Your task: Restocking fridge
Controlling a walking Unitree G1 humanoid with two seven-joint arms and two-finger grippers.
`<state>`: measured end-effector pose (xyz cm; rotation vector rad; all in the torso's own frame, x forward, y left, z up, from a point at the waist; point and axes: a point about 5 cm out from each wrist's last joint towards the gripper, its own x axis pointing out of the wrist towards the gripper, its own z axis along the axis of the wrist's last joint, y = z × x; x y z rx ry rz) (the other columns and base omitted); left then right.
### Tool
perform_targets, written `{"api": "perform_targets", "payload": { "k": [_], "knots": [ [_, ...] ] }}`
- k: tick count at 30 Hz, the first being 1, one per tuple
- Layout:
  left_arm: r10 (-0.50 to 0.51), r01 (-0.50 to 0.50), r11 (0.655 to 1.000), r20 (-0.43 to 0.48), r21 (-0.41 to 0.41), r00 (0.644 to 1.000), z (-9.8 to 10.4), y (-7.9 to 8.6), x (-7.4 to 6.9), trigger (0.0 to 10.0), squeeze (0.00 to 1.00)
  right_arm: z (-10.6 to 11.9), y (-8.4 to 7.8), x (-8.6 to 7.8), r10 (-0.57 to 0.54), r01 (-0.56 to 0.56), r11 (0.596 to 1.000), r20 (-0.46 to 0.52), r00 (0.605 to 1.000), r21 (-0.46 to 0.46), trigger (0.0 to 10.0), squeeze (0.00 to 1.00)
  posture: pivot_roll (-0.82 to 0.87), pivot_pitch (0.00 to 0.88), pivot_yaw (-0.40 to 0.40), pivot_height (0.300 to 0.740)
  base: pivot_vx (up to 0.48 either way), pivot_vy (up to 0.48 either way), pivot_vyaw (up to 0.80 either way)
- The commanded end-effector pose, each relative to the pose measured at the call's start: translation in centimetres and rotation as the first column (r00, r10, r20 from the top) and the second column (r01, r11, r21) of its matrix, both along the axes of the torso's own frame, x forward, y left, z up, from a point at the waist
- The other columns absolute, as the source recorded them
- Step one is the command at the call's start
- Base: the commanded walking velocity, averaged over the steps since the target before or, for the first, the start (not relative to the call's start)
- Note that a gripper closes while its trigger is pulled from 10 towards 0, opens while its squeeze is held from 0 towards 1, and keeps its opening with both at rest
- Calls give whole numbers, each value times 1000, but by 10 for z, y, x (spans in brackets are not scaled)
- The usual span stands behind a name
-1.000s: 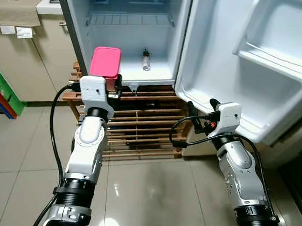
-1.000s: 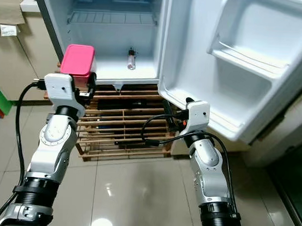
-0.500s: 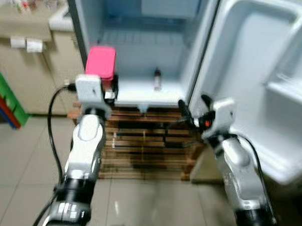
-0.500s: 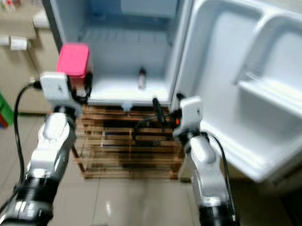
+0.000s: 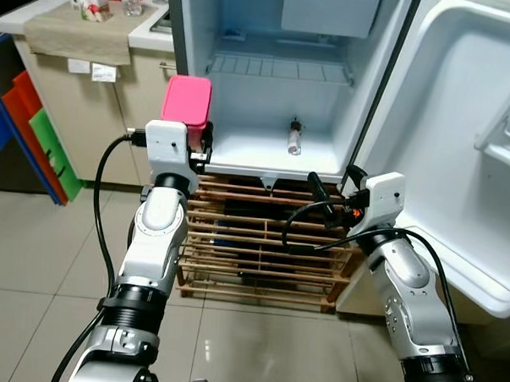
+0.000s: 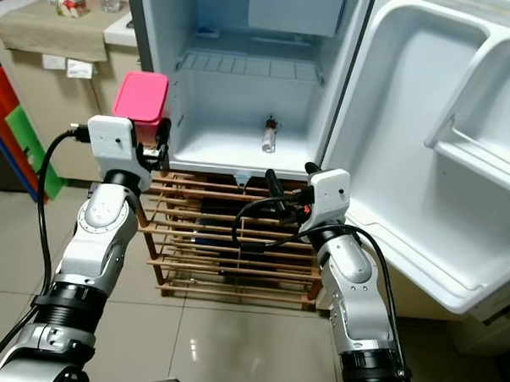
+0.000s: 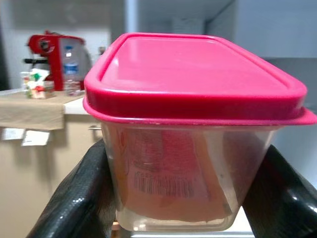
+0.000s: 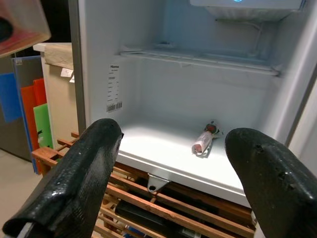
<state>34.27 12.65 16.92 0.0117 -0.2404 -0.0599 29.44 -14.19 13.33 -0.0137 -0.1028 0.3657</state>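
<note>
Left gripper (image 7: 185,198) is clamped on a clear container (image 7: 190,168) with a pink lid (image 5: 187,99); jaws press both side walls, something reddish inside, contents unclear. It's held upright at the front left edge of the fridge (image 5: 242,89), level with the bottom compartment, just outside the opening.

Right gripper (image 8: 171,183) is raised in front of the fridge, low and right of centre; jaws spread wide, holding nothing, aimed into the cavity.

Fridge: door (image 5: 468,166) swung fully open to the right, white moulded door shelves bare. Inside there's a wire shelf (image 5: 277,69) near the top and a closed box compartment (image 5: 343,10) above it. A small bottle (image 5: 293,142) lies on its side on the white fridge floor (image 8: 163,148), toward the back, well apart from both grippers.

The fridge sits on a slatted wooden rack (image 5: 252,250), dark items stored under the slats, can't identify them.

Room: glossy beige tile floor (image 5: 40,258). At left a table (image 5: 84,27) with a beige cloth, cartons and a bottle on top, paper labels on its front. A red coffee machine (image 7: 49,49) stands on it in the left wrist view. Coloured boards (image 5: 33,126) in blue, red and green lean against the table's side.
</note>
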Motion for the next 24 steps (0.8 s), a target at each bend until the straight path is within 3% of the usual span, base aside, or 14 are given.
{"api": "perform_targets", "payload": {
  "k": [1, 12, 20, 24],
  "knots": [
    [-29, 28, 1000, 23, 8, 999, 9, -5, 5, 10000, 0, 5, -3, 1, -7, 7, 1000, 12, 1000, 6, 10000, 0, -97, 0, -11, 740, 480, 0, 0],
    [2, -1, 1000, 52, -23, 999, 20, -2, 8, 10000, 0, 2, 1, -7, 45, -45, 999, -5, 999, -8, 10000, 0, -101, 0, -8, 740, 468, 0, 0],
    [-25, 26, 999, 32, -34, 999, 16, -6, 9, 10000, 0, 2, 0, -8, 35, -35, 999, -11, 999, -15, 10000, 0, -104, 0, -6, 740, 458, 0, 603],
    [-56, 56, 998, 36, -4, 998, 19, -12, 12, 10000, 0, 4, -1, -8, 33, -33, 999, -8, 999, -8, 10000, 0, -103, 0, -8, 740, 0, 0, 0]
  ]
}}
